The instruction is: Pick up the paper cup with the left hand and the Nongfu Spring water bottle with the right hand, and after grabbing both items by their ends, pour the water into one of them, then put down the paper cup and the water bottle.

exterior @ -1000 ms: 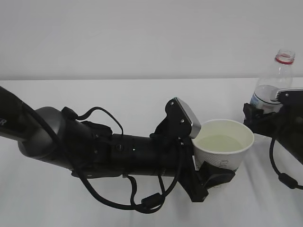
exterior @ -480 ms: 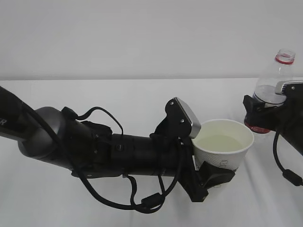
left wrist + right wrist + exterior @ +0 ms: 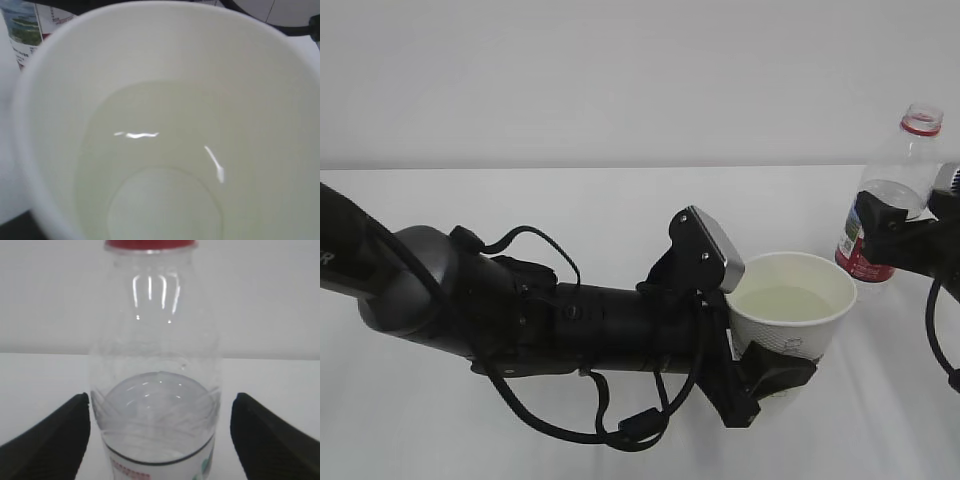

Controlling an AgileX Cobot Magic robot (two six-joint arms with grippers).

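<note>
Pouring looks done: pale water sits in the small white paper cup, gripped near its base by the left hand. At far right, the tall clear plastic bottle stands upright on the white table, between the right hand's wide-open fingers, apparently untouched. Only the cup remains to set down.

Left hand clamped, right hand spread.

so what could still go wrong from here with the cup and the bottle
The paper cup, held by the left end effector, is well filled with water, so a tilt or jolt while setting it down could spill. The right end effector stands open, its fingertips flanking the water bottle; a sideways move might topple it.
</note>
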